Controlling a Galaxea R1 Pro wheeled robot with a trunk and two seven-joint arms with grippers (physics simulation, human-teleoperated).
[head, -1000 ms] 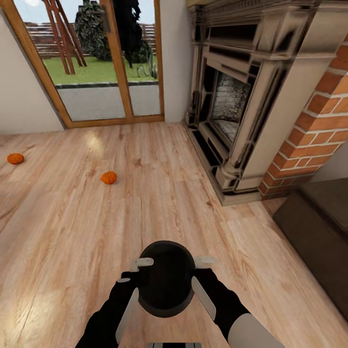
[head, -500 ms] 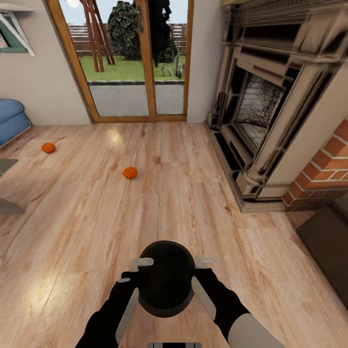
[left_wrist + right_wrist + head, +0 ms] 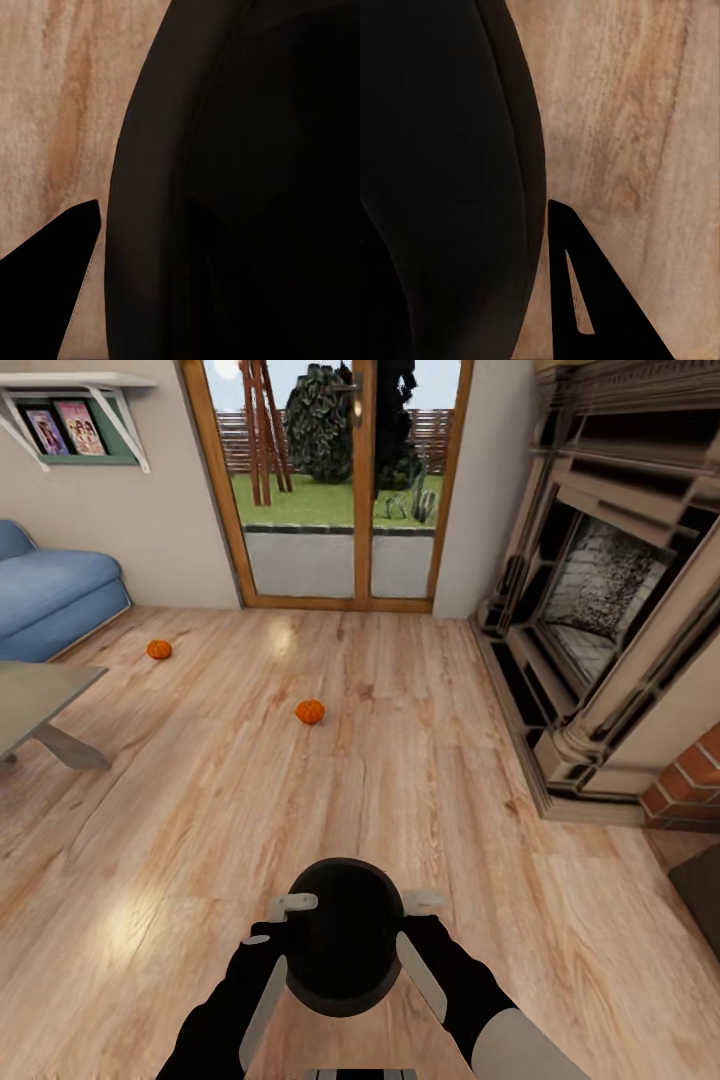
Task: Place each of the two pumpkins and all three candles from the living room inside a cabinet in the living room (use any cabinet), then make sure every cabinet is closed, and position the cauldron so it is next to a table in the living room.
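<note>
I hold the black round cauldron point(image 3: 345, 940) low in front of me, above the wood floor. My left gripper point(image 3: 290, 908) and right gripper point(image 3: 420, 903) are shut on its opposite sides. The wrist views show the cauldron's dark wall point(image 3: 247, 180) point(image 3: 435, 180) close up, with one finger point(image 3: 52, 285) point(image 3: 585, 300) outside it. Two orange pumpkins lie on the floor ahead: one point(image 3: 310, 711) near the middle, the other point(image 3: 159, 649) further left, near the sofa. A grey table point(image 3: 40, 695) stands at the left edge. The candles are out of view. A dark-brown corner point(image 3: 700, 885) at the right edge looks like the cabinet's end.
A blue sofa point(image 3: 50, 595) sits at the back left under a wall shelf point(image 3: 80, 405). Glass garden doors point(image 3: 345, 490) stand straight ahead. A large stone fireplace point(image 3: 610, 590) with a brick side point(image 3: 690, 790) lines the right. Open floor lies between me and the pumpkins.
The whole view has swung to the left, bringing the sofa, the shelf and the table into sight. The cauldron and both grippers keep the same place in the picture.
</note>
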